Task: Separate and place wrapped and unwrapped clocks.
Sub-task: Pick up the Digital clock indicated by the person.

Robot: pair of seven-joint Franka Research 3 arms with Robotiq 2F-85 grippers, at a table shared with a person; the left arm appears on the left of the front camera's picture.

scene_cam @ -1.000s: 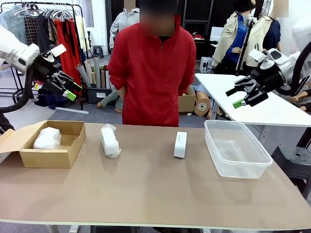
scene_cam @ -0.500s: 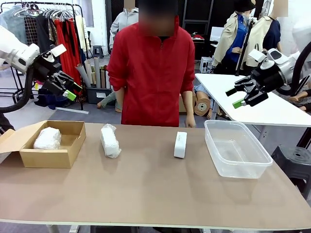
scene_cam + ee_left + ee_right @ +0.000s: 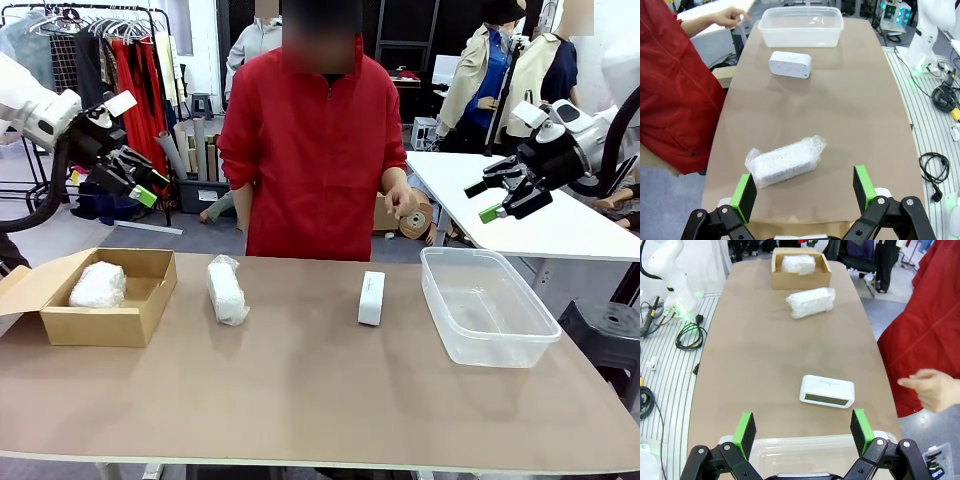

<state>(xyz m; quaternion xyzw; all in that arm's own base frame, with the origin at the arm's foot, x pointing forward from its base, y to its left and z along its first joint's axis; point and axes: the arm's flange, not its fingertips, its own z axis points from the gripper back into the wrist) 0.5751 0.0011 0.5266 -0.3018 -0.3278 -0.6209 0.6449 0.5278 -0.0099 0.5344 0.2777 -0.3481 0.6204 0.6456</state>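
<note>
Front view looks across the table; wrist views overlook it lengthwise from opposite ends

No legible text, label, brand, number or sign on anything here.

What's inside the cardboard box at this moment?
One bubble-wrapped clock lies inside the cardboard box, toward its left end in the front view; the floor beside it is bare. The box's near wall hides the floor's front strip, and the wrap obscures the clock's face.
</note>
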